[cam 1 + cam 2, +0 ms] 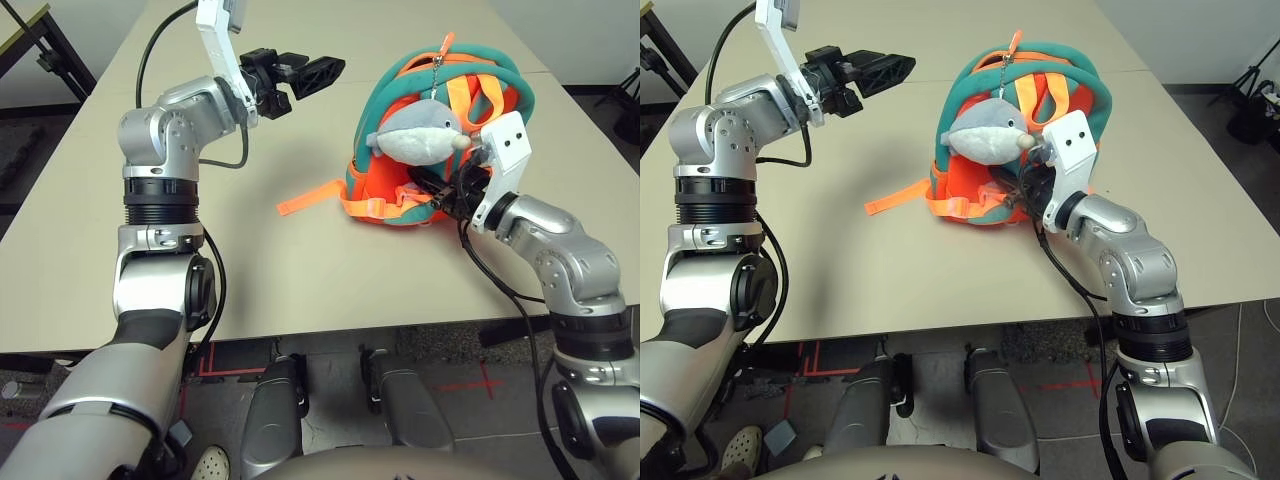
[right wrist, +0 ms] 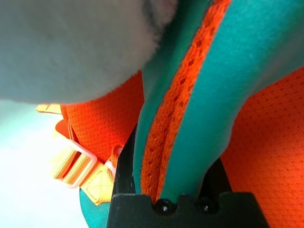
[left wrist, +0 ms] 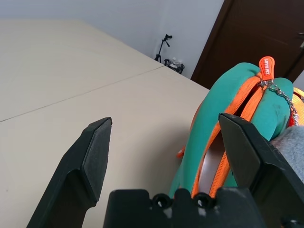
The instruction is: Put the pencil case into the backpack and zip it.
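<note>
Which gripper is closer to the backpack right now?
Right. The right gripper is against the backpack, its fingers around a teal shoulder strap beneath the plush toy. The left gripper is open in the air, off the backpack's left side, touching nothing.

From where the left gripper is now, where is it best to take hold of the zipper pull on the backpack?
Probably the orange zipper pull itself, at the top of the backpack. It stands up free above the teal rim, so the open left gripper could come from its own side, across the table, and pinch the flat tab.
</note>
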You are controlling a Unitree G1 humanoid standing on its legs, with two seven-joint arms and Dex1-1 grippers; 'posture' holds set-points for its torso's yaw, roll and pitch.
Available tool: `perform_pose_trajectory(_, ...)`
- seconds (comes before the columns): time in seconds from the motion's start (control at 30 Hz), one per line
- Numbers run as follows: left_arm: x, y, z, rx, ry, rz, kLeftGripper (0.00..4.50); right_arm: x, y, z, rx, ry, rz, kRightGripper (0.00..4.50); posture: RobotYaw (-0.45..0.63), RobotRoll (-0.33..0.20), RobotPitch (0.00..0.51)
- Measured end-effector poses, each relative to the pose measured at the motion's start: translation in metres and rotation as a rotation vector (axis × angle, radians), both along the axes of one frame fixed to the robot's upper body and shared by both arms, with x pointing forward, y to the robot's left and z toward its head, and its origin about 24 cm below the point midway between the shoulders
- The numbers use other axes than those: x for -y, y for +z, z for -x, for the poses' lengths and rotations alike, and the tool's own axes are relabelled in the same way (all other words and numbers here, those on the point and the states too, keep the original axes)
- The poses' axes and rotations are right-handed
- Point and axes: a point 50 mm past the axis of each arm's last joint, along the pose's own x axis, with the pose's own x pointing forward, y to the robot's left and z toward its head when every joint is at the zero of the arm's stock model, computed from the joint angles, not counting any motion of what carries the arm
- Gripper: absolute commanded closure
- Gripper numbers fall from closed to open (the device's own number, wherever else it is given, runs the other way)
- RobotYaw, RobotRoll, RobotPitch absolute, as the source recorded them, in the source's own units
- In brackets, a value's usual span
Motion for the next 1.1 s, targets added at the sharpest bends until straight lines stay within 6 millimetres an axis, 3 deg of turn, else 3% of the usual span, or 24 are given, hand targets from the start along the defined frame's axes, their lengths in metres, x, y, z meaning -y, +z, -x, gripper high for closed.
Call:
perform_pose_trajectory(0.2,0.006,0.001,0.005,0.019,-0.049,0.007,0.0,0.0,0.0,0.0,0.005,0.0,0.003,3.89,-0.15,0.0,0.168)
perform_pose_trajectory(0.4,0.026,0.016,0.03,0.085,-0.261,-0.023,0.0,0.0,-0.001,-0.001,0.006,0.001,0.004,3.89,-0.15,0.0,0.165)
perform_pose_trajectory(0.73,0.049,0.02,0.065,0.158,-0.518,-0.191,0.0,0.001,-0.002,-0.001,0.009,0.001,0.008,3.89,-0.15,0.0,0.163)
perform_pose_trajectory(1.1,0.063,0.003,0.055,0.155,-0.49,-0.313,0.0,-0.001,-0.003,-0.001,0.009,0.003,0.003,3.89,-0.15,0.0,0.16)
